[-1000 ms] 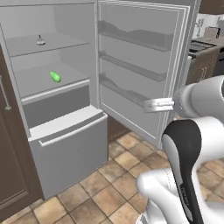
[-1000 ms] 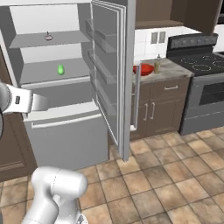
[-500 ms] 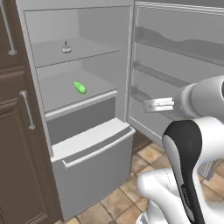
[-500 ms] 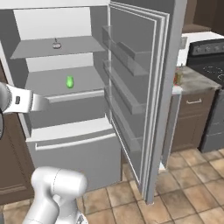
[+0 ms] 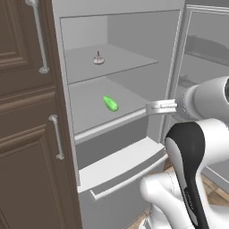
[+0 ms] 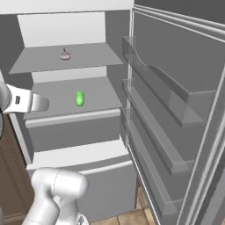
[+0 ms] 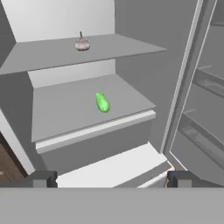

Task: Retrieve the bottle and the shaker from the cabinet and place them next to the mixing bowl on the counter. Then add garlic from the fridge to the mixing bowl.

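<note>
Before fridge (image 7: 131, 57), level gripper (image 7: 109, 178) agape

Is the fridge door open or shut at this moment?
Open. The fridge door is swung wide to the right, baring the shelves: the garlic sits on the upper shelf, a green item on the one below.

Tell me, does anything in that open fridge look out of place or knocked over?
Nothing stands out. The garlic sits upright on the upper shelf, a small green vegetable lies on the shelf below, and the drawers are closed.
</note>
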Tool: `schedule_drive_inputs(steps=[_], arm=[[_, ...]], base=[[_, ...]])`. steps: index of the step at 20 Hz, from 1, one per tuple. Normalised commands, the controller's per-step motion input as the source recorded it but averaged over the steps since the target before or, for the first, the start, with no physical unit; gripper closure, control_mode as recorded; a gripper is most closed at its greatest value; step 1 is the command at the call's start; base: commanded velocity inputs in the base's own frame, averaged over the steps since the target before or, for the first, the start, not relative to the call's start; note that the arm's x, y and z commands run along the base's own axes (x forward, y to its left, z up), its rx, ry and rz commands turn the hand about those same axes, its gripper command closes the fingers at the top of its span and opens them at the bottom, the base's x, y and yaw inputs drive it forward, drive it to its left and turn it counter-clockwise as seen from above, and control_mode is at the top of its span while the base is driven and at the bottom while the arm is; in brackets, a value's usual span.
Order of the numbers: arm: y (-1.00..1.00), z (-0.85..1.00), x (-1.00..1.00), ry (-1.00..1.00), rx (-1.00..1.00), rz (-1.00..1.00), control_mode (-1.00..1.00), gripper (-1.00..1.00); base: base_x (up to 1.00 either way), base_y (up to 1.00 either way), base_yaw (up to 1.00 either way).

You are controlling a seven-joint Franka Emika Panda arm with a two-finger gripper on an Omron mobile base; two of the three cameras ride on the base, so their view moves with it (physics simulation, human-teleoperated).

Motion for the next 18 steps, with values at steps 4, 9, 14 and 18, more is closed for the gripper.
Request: schedule_drive_inputs(steps=[4, 9, 14, 18], arm=[[0.00, 0.00, 0.00, 0.00, 0.00, 0.00, 1.00, -1.00], [0.00, 0.00, 0.00, 0.00, 0.00, 0.00, 1.00, -1.00], [0.00, 0.00, 0.00, 0.00, 0.00, 0.00, 1.00, -1.00], [0.00, 0.00, 0.00, 0.00, 0.00, 0.00, 1.00, -1.00]], base=[[0.35, 0.08, 0.11], [0.02, 0.00, 0.00], [0.00, 0.00, 0.00], [0.00, 0.00, 0.00]])
